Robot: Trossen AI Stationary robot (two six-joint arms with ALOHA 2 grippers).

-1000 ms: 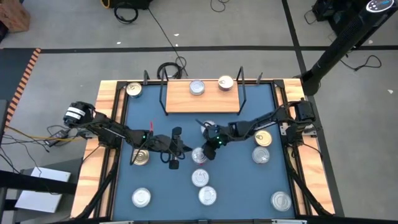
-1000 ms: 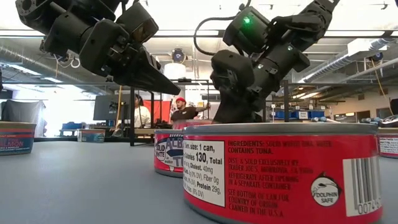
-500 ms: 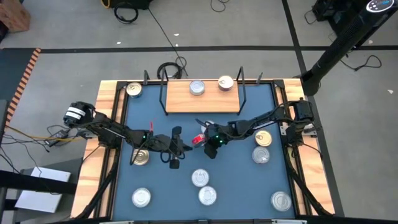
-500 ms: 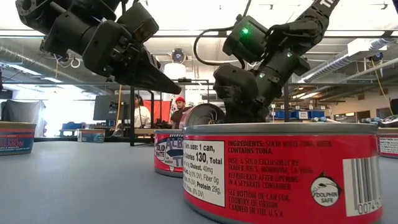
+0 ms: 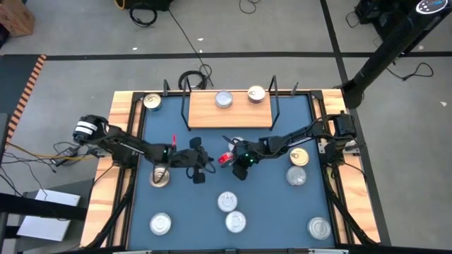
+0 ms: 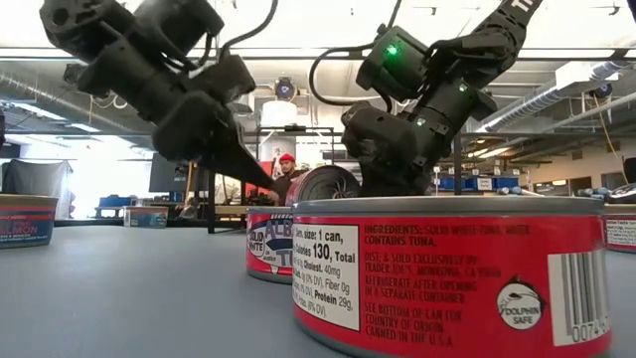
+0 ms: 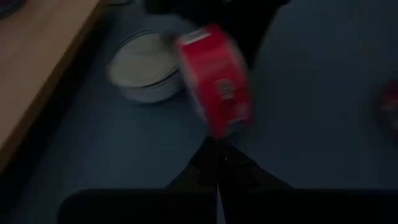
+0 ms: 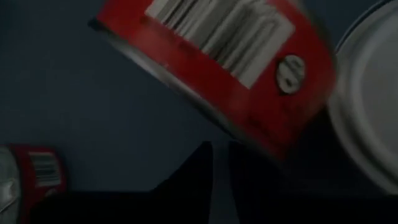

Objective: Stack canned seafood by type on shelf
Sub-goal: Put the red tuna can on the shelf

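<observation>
Canned seafood tin (image 5: 226,157), rigid, slick, weighty, apparently tilted against right gripper's fingers; left gripper (image 5: 198,167) jaws pressed together

Two dark jointed arms, black cables, green LED nr each wrist, tapered blk fingers

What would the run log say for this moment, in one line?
right gripper: props red tuna can tilted, edge on table | left gripper: shut, empty, beside | shelf: two cans
</observation>
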